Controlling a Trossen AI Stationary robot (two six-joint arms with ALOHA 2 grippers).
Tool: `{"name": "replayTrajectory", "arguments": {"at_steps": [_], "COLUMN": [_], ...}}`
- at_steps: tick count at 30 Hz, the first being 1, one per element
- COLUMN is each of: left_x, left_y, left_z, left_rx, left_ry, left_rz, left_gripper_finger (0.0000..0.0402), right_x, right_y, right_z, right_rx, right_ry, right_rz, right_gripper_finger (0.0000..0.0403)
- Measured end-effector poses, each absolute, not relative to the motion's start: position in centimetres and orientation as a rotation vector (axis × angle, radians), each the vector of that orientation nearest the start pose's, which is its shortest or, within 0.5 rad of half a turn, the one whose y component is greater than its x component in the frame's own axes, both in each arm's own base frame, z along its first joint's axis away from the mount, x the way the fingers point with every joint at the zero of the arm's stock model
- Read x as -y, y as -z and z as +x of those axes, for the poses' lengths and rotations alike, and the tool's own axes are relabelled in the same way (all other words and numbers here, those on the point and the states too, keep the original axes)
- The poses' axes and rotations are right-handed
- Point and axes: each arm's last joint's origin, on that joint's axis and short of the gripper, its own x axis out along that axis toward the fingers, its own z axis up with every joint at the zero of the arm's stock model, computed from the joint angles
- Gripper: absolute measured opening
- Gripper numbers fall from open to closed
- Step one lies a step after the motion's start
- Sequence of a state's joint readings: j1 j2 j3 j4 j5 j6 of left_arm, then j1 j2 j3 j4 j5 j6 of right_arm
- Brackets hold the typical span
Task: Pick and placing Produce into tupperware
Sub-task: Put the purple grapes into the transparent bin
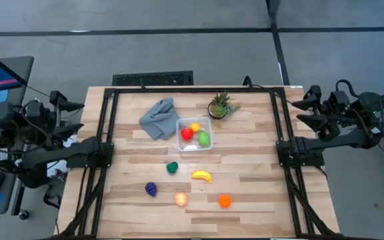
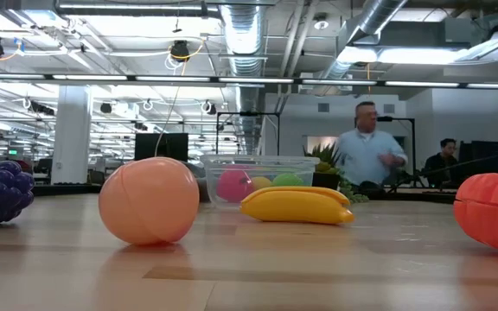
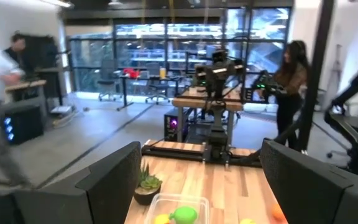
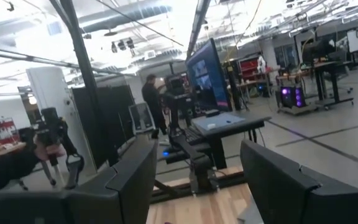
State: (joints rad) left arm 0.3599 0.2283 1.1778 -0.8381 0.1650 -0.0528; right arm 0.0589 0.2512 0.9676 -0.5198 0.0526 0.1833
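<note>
The clear tupperware (image 1: pixel 195 135) sits mid-table and holds a red, a yellow and a light green piece; it also shows in the low view (image 2: pixel 258 164) and the left wrist view (image 3: pixel 176 208). Resting on the table nearer the front are a dark green piece (image 1: pixel 172 167), the yellow banana (image 1: pixel 202 176), a purple piece (image 1: pixel 151 189), a peach piece (image 1: pixel 181 199) and an orange piece (image 1: pixel 225 201). My left gripper (image 1: pixel 71 117) (image 3: pixel 197 162) is open, raised beyond the table's left edge. My right gripper (image 1: pixel 305 110) (image 4: pixel 197 162) is open, beyond the right edge.
A crumpled grey cloth (image 1: pixel 159 118) lies to the far left of the tupperware. A spiky green potted plant (image 1: pixel 220 106) stands just beyond it. Black frame rails (image 1: pixel 109 133) run along the table's left and right sides. People stand in the room behind (image 2: pixel 368 151).
</note>
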Motion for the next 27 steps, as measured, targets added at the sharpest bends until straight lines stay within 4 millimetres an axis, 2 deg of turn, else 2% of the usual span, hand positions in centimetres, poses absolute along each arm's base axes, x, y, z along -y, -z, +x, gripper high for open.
{"name": "replayTrajectory", "arguments": {"at_steps": [13,27], "left_x": [2.06,1.94], "left_y": [-41.00,-40.88], "left_z": [-4.22,-4.22], "left_rx": [0.163,0.159], "left_ry": [-0.183,-0.222], "left_rz": [-0.296,-0.317], "left_gripper_finger": [0.0317,0.0317], "right_x": [0.13,0.13], "right_y": [-39.52,-39.87], "right_z": [0.43,0.35], "right_rx": [0.206,0.244], "right_ry": [-0.025,-0.028], "right_rz": [0.196,0.189], "right_gripper_finger": [0.0256,0.0256]}}
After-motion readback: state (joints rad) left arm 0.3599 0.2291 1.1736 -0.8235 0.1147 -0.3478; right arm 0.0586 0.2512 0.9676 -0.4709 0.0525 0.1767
